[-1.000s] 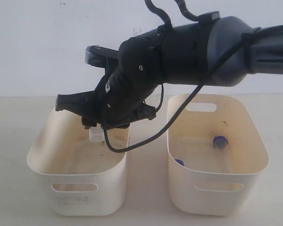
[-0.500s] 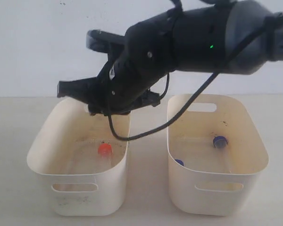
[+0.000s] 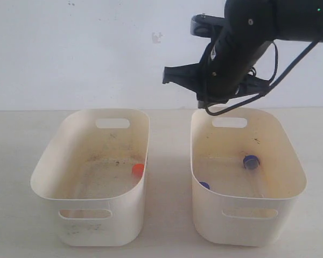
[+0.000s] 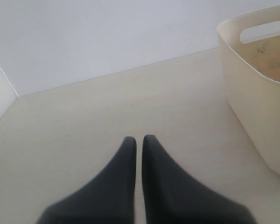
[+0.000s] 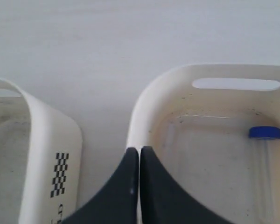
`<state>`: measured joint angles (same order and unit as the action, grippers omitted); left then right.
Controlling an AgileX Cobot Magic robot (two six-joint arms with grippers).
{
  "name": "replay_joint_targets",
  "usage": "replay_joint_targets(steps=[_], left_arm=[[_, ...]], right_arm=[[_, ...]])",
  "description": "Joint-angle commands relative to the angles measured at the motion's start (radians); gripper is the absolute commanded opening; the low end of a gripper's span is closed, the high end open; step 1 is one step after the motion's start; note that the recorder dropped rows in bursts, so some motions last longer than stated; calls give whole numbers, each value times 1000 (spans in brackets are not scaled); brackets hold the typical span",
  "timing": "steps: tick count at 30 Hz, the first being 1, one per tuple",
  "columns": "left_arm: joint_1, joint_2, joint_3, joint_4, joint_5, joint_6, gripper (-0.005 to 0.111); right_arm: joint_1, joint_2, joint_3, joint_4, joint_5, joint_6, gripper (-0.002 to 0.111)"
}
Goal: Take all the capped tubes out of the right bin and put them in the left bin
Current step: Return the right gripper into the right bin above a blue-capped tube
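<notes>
The left bin [image 3: 54,161] has a dingy, specked floor, and one orange-capped tube [image 3: 137,170] lies against its right wall. The cleaner right bin [image 3: 290,161] holds a blue-capped tube [image 3: 251,161] toward the back and a second blue cap [image 3: 204,185] at its front left wall. My right arm [image 3: 231,59] hangs above the right bin's back left corner. In the right wrist view my right gripper [image 5: 139,150] is shut and empty over that bin's rim [image 5: 144,107], with a blue-capped tube [image 5: 264,133] in sight. My left gripper [image 4: 139,139] is shut and empty above the table.
In the left wrist view the outer wall of the left bin [image 4: 256,93] stands beside bare tabletop [image 4: 107,102]. The left bin's wall [image 5: 51,135] shows a checkered sticker in the right wrist view. A narrow strip of table [image 3: 169,177] separates the bins. A white wall stands behind.
My right arm has swung up and to the right, from over the left bin to above the right bin. The orange-capped tube dropped into the left bin and rolled to its right wall.
</notes>
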<state>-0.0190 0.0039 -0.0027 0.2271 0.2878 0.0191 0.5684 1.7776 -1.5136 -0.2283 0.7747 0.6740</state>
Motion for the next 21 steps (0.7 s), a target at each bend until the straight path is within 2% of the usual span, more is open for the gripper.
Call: replay_joint_targets(steps=[1, 13, 21], left_arm=[[-2, -4, 3, 2, -4, 1, 4], [-2, -4, 3, 2, -4, 1, 4], [-2, -4, 3, 2, -4, 1, 4]], right_arm=[[-30, 19, 6, -25, 40, 16, 0], [-30, 131, 63, -46, 69, 69, 0], [-72, 128, 67, -47, 84, 51, 0]])
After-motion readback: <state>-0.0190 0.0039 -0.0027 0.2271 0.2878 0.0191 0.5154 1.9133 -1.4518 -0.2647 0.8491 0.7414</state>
